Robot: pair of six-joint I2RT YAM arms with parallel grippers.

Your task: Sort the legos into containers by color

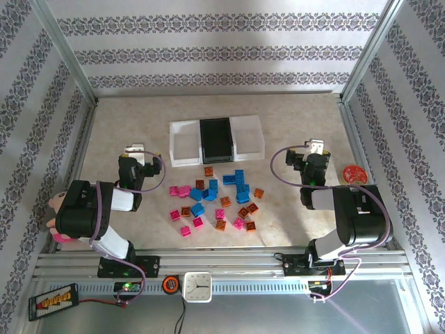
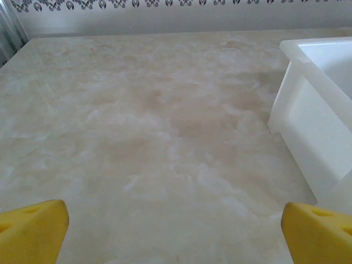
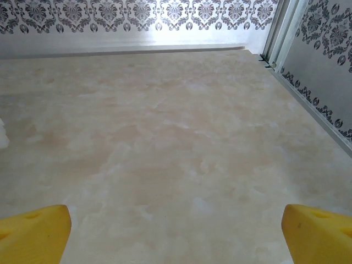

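Legos (image 1: 215, 202) lie scattered on the table (image 1: 125, 118) at six o'clock from the containers (image 1: 184, 142). Left gripper (image 1: 135, 152) sits at nine o'clock of them, right gripper (image 1: 316, 148) at three, both spread wide, holding nothing.

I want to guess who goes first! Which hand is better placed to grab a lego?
Probably left: the left hand, open, sits nearer the pink legos and the white bin.

Pink, blue, orange legos (image 1: 211, 190); white-black-white containers (image 1: 184, 144)
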